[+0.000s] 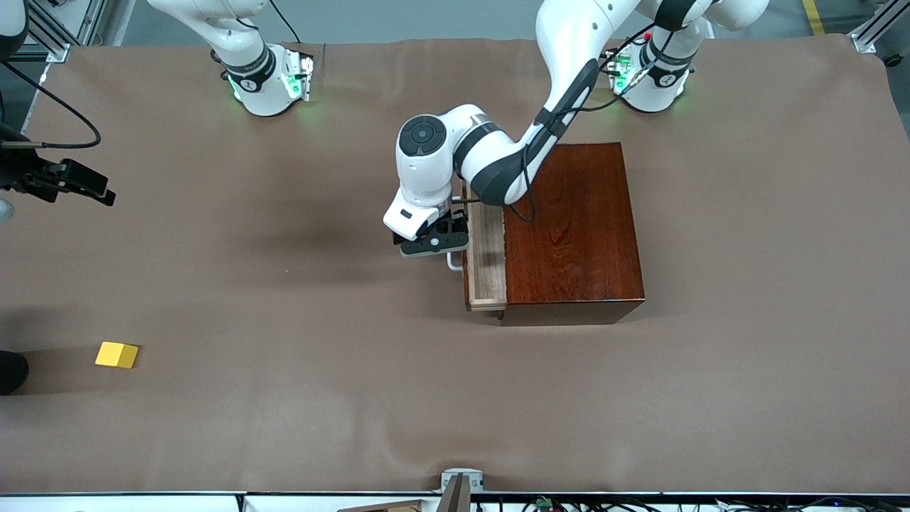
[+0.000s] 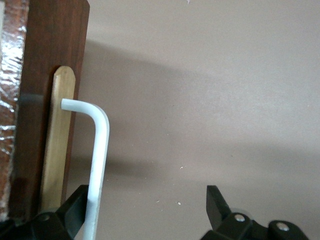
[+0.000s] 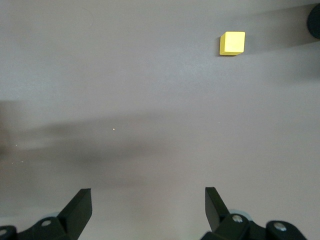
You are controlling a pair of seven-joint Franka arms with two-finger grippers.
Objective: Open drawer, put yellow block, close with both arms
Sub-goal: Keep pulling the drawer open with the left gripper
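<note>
The right claw (image 3: 148, 210) hangs spread above brown table (image 3: 125, 90), yellow block (image 3: 232, 43) apart.

Yellow block (image 1: 117, 354) – bright on plain brown table (image 1: 284, 412); glossy red-brown box (image 1: 579, 231), white handle (image 2: 98, 165).

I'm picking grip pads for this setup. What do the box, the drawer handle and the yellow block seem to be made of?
Box: wood by its visible grain, with a glossy dark red finish. Handle: a smooth white bent rod, plastic or painted metal; unclear which. Yellow block: matte, evenly coloured, no grain showing; painted wood, plastic or foam.
</note>
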